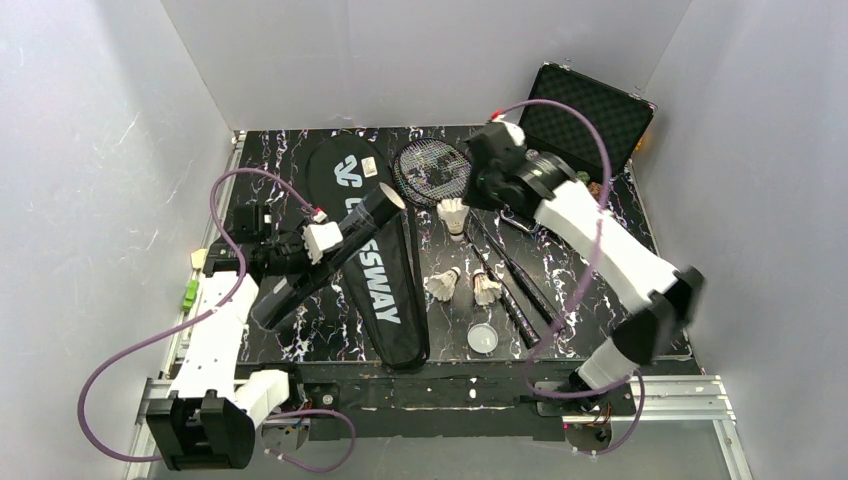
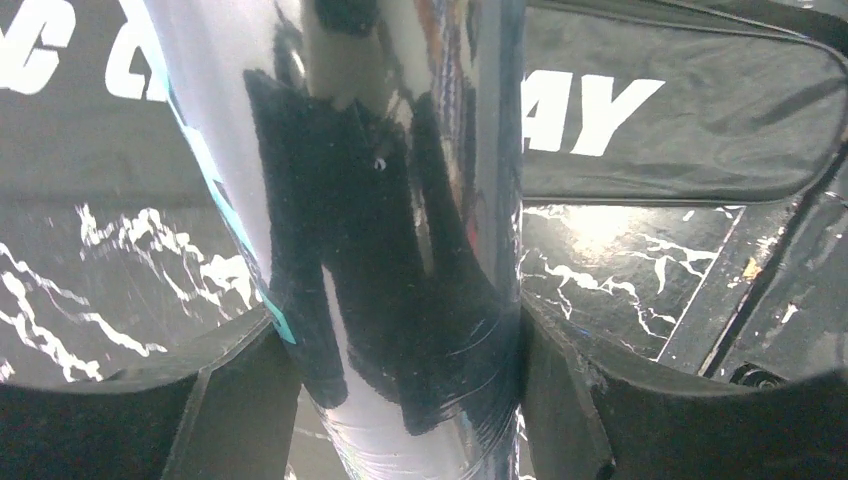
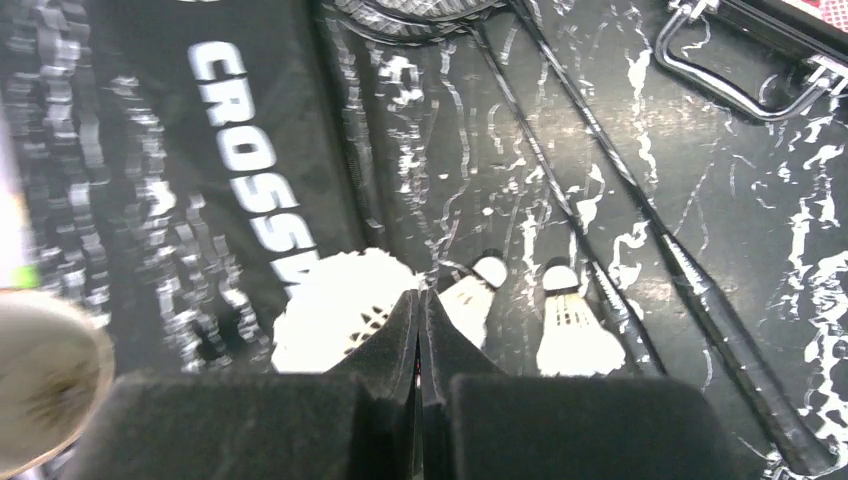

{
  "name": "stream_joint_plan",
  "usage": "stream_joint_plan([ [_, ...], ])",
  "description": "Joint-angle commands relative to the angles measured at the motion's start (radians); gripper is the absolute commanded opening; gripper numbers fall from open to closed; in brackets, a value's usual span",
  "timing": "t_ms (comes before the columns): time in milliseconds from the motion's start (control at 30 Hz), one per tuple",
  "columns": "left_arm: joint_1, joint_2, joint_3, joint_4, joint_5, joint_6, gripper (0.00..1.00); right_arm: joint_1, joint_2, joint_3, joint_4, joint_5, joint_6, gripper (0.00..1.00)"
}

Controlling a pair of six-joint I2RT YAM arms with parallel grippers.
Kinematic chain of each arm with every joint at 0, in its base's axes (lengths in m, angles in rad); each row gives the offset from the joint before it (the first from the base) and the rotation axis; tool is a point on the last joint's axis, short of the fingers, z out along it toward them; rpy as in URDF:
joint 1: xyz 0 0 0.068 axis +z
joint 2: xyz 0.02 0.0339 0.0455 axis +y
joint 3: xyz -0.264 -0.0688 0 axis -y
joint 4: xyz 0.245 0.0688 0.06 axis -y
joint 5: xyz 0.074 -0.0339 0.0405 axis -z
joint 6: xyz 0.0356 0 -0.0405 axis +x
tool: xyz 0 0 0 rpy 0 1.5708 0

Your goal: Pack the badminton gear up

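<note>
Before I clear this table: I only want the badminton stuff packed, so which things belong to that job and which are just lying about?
Belongs to the job:
two rackets
three shuttlecocks
clear tube
white lid
CROSSWAY bag

Just lying about:
black hard case

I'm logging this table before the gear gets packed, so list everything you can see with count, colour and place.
table: one, black marbled.
racket bag: one, black with white lettering, left of centre.
rackets: two, dark, heads back centre, shafts toward near right.
shuttlecocks: three, white, right of the bag.
clear tube: one, lid off, tilted above the bag.
lid: one, white, near edge.
hard case: one, black, open, back right corner.
left gripper: black, shut on the clear tube.
right gripper: black, shut beside the rearmost shuttlecock; hold unclear.
</note>
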State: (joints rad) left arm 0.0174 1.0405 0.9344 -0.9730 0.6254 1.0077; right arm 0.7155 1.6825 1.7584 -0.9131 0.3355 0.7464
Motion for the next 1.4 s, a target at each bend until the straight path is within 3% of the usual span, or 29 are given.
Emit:
stream_joint_plan([
  [0, -0.002, -0.086, -0.031, -0.062, 0.207, 0.189, 0.13, 0.004, -0.273, -0.172, 0.129, -0.080, 0.084, 0.01],
  [200, -0.035, -0.154, -0.071, -0.187, 0.354, 0.380, 0.03, 0.007, -0.621, -0.481, 0.475, -0.158, 0.236, 0.01],
  [533, -0.037, -0.176, -0.065, -0.186, 0.432, 0.431, 0.01, 0.170, -0.688, -0.596, 0.744, -0.053, 0.305, 0.01],
  [867, -0.037, -0.172, -0.085, -0.179, 0.412, 0.437, 0.00, 0.207, -0.711, -0.505, 0.647, 0.050, 0.222, 0.01],
  [1367, -0.038, -0.123, -0.062, -0.098, 0.449, 0.314, 0.00, 0.287, -0.772, -0.614, 0.770, 0.038, 0.257, 0.01],
])
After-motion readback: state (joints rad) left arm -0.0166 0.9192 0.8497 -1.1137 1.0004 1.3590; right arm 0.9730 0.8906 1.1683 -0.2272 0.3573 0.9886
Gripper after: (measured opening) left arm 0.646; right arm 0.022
